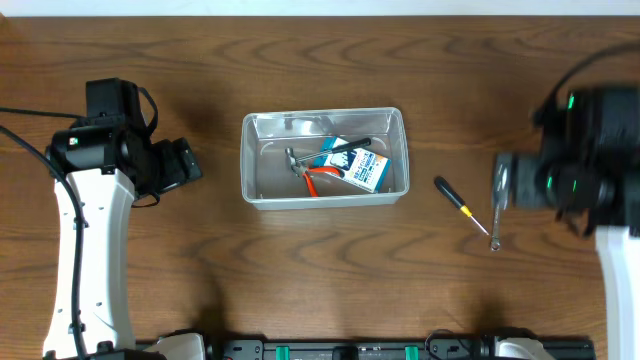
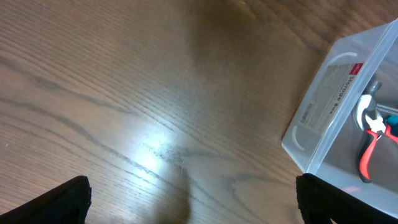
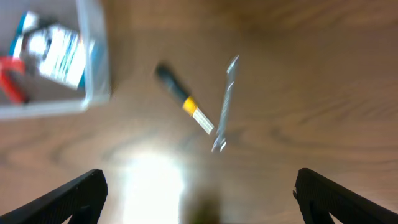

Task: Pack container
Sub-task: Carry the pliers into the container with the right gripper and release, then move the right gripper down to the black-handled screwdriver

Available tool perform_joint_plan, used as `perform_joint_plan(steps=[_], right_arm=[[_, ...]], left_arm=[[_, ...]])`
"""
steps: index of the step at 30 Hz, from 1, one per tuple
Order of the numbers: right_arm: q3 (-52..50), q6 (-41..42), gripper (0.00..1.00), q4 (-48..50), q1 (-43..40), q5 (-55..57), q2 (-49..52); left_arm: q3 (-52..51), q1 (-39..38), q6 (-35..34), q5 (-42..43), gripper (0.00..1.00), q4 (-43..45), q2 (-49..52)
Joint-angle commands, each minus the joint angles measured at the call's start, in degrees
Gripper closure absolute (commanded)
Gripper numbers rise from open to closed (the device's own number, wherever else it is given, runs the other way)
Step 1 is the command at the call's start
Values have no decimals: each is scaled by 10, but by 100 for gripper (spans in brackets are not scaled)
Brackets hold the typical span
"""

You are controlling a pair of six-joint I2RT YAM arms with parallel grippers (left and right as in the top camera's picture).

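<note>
The clear plastic container [image 1: 323, 157] sits mid-table and holds red-handled pliers [image 1: 318, 180], a dark-handled tool [image 1: 335, 150] and a small blue-and-white box [image 1: 355, 168]. Its corner also shows in the left wrist view [image 2: 323, 124] and in the right wrist view [image 3: 93, 56]. A screwdriver with a black and yellow handle [image 1: 456, 203] and a silver wrench [image 1: 496, 210] lie on the table right of the container; both show in the right wrist view, screwdriver [image 3: 183, 102] and wrench [image 3: 225, 102]. My left gripper [image 2: 193, 202] is open and empty left of the container. My right gripper [image 3: 199, 199] is open and empty near the two loose tools.
The table is dark brown wood [image 1: 320, 270]. A black rail with green clips [image 1: 360, 350] runs along the front edge. Both arms stand at the table's sides, the left arm [image 1: 90, 230] and the right arm [image 1: 600, 180].
</note>
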Motion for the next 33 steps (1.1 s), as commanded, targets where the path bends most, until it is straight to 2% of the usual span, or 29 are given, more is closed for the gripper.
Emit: perform_joint_plan(steps=[1, 4, 8, 12, 18, 27, 33], right_arm=[[-89, -49, 1, 2, -3, -105, -62], [-168, -111, 1, 11, -3, -160, -91], [-209, -131, 1, 60, -4, -181, -73], [-209, -178, 1, 116, -4, -154, -5], [-209, -262, 1, 164, -4, -38, 136], [-209, -347, 1, 276, -3, -22, 266], [-209, -355, 1, 318, -3, -22, 323]], left_arm=[[6, 1, 7, -4, 2, -2, -5], [6, 0, 7, -4, 2, -2, -6], [6, 0, 4, 1, 2, -2, -6], [6, 0, 3, 11, 2, -4, -6], [6, 0, 3, 11, 2, -3, -6], [6, 0, 3, 11, 2, -4, -6], [6, 0, 3, 11, 2, -4, -6]])
